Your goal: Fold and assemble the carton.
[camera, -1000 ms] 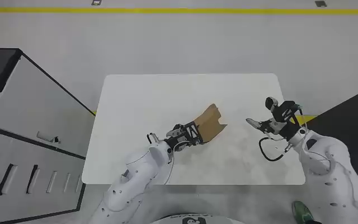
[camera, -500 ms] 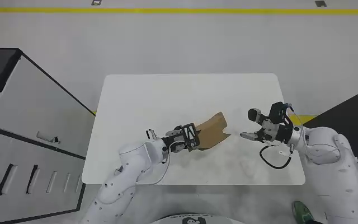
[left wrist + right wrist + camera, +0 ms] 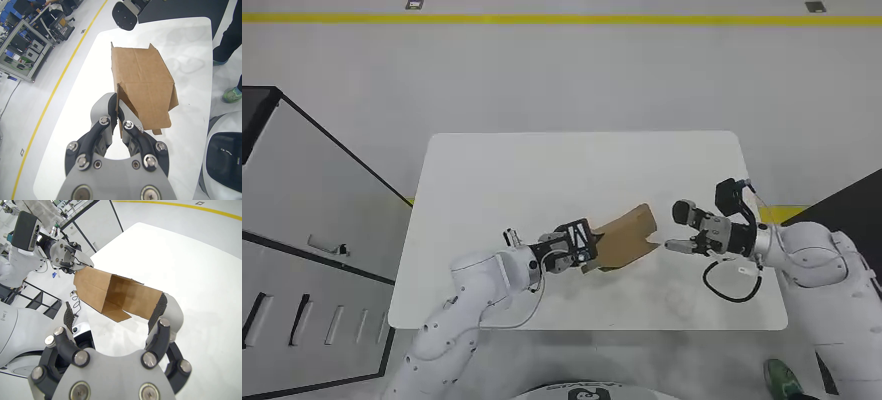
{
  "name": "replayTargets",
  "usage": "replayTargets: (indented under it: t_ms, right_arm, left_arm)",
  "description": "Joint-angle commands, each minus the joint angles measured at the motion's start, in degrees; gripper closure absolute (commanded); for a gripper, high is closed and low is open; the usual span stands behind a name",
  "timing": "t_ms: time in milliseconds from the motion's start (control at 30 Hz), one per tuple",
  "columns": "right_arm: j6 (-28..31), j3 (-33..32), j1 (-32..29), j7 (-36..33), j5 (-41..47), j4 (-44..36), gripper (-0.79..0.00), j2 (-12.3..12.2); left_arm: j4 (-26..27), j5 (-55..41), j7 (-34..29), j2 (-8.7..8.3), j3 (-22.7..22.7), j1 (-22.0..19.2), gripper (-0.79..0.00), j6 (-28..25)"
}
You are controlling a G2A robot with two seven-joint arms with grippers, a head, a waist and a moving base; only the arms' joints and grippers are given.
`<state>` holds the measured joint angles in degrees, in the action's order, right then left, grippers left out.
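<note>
A brown carton [image 3: 622,238] hangs above the white table [image 3: 542,180], opened into a tube lying roughly level. My left gripper [image 3: 582,245] is shut on a flap at the carton's near end [image 3: 117,111]. The carton [image 3: 143,79] stretches away from it, with loose flaps hanging down. My right gripper [image 3: 675,228] is open at the carton's other end. In the right wrist view the carton's hollow inside [image 3: 122,298] faces me. One fingertip [image 3: 160,308] sits at the carton's side-wall edge, the other [image 3: 69,313] stands clear below. The left gripper [image 3: 83,265] holds the end nearest to it.
A grey cabinet [image 3: 302,200] stands left of the table. A dark floor area [image 3: 847,200] lies to the right. A person's legs [image 3: 226,37] stand beside the table's edge. A yellow line [image 3: 562,18] runs along the floor behind.
My left gripper has turned the carton slightly clockwise. My right gripper has moved left, up to the carton's open end.
</note>
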<state>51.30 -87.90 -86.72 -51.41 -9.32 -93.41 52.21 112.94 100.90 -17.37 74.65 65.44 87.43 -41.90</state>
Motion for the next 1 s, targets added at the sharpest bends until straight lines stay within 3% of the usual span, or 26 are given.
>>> replayTargets:
  t_ms: [0,200,433,733,967]
  right_arm:
    - [-0.44,1.22,0.41,-2.02,2.8,0.94,-0.785,-0.18]
    - [-4.63,6.74,2.6,-6.22,18.8,2.11,-0.785,-2.38]
    - [-11.82,11.91,5.84,-13.42,31.53,2.44,-0.785,-6.2]
    - [-12.38,12.77,5.1,-11.79,33.0,1.8,-0.785,-5.95]
    - [-12.99,13.58,6.12,-14.56,35.8,4.67,-0.785,-5.81]
  left_arm:
    - [0.1,-0.21,0.36,-0.27,0.25,-0.42,0.0,-2.12]
    - [0.13,-2.72,0.16,-0.95,1.41,-1.08,0.0,-6.54]
    - [-0.25,-5.97,-0.13,-1.47,1.35,-1.83,0.0,-8.99]
    - [-0.25,-5.47,-0.45,-1.64,1.14,-1.91,0.0,-7.49]
    - [-1.0,-6.87,0.24,-2.19,1.33,-2.5,0.0,-8.44]
